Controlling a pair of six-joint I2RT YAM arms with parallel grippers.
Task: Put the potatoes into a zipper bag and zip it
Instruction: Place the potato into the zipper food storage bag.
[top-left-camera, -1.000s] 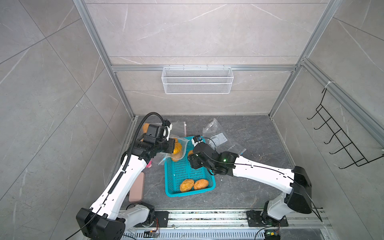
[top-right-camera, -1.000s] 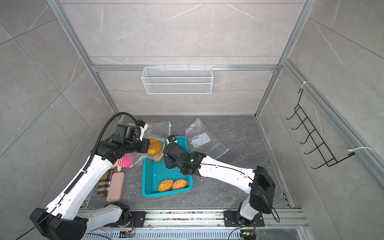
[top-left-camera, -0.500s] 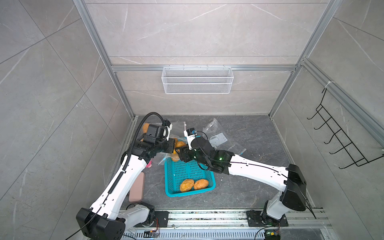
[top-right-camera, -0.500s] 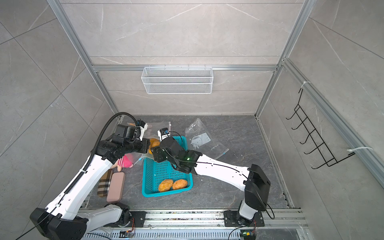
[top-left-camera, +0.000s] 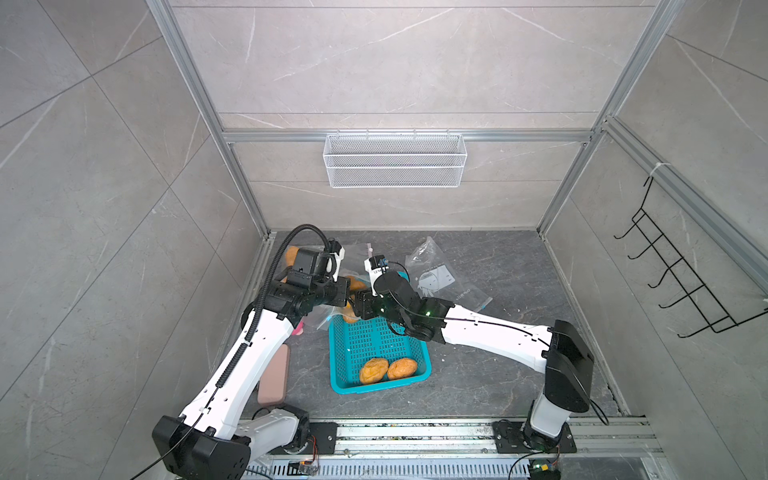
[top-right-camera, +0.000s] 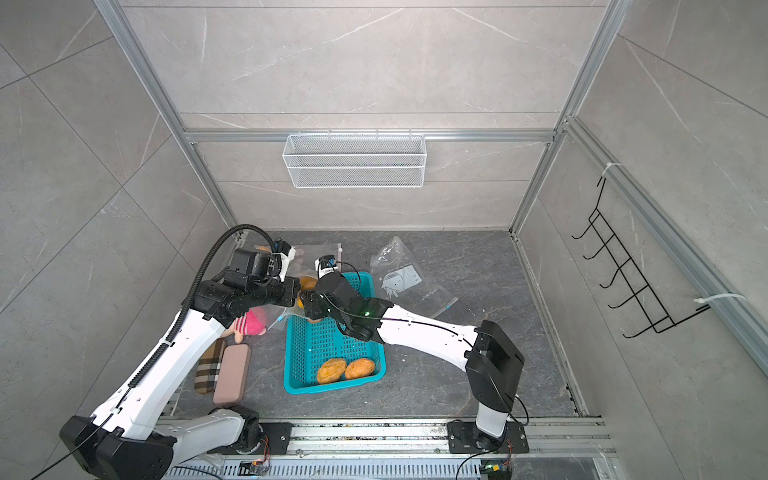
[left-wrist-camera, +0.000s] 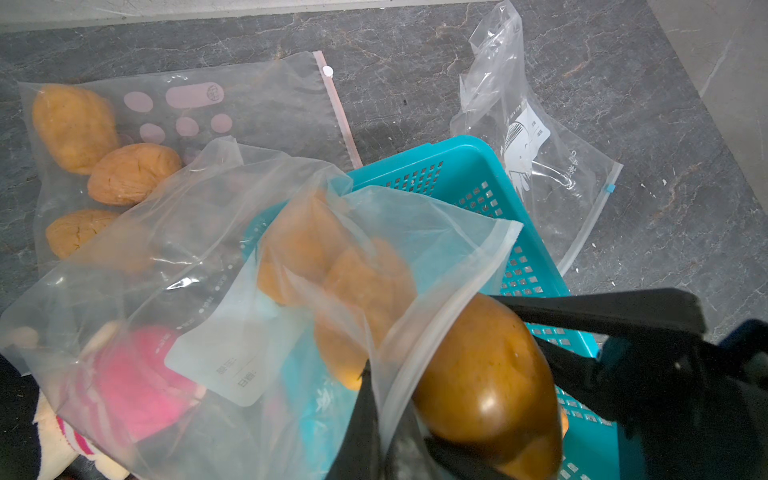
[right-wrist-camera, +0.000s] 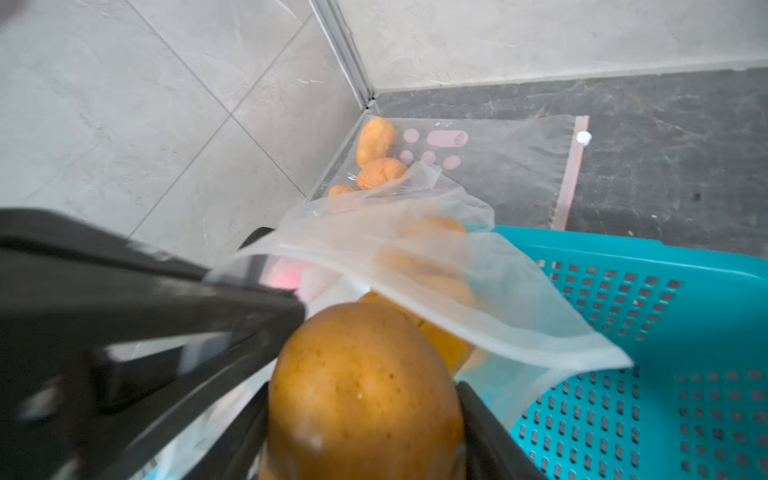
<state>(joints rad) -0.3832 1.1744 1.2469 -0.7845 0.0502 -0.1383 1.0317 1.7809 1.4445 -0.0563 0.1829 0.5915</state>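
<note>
Between the part-spread jaws of the right gripper (right-wrist-camera: 365, 419) sits a smooth, oval, yellow-brown potato (right-wrist-camera: 365, 374), clamped on both sides and held at the open mouth of a translucent plastic zipper bag (left-wrist-camera: 208, 257). Just beside it, the left gripper (left-wrist-camera: 374, 399) is pinched fully closed on that bag's rim, with several wrinkled orange potatoes (left-wrist-camera: 332, 266) inside the bag beyond its tips. In front of the right gripper, two more such potatoes (top-left-camera: 374, 370) lie in a perforated teal plastic basket (top-left-camera: 336, 357).

The potato (right-wrist-camera: 365, 390) in the right wrist view is cut by the edge; the left arm (top-right-camera: 183, 345) half hides a pink toy (top-right-camera: 251, 324).
</note>
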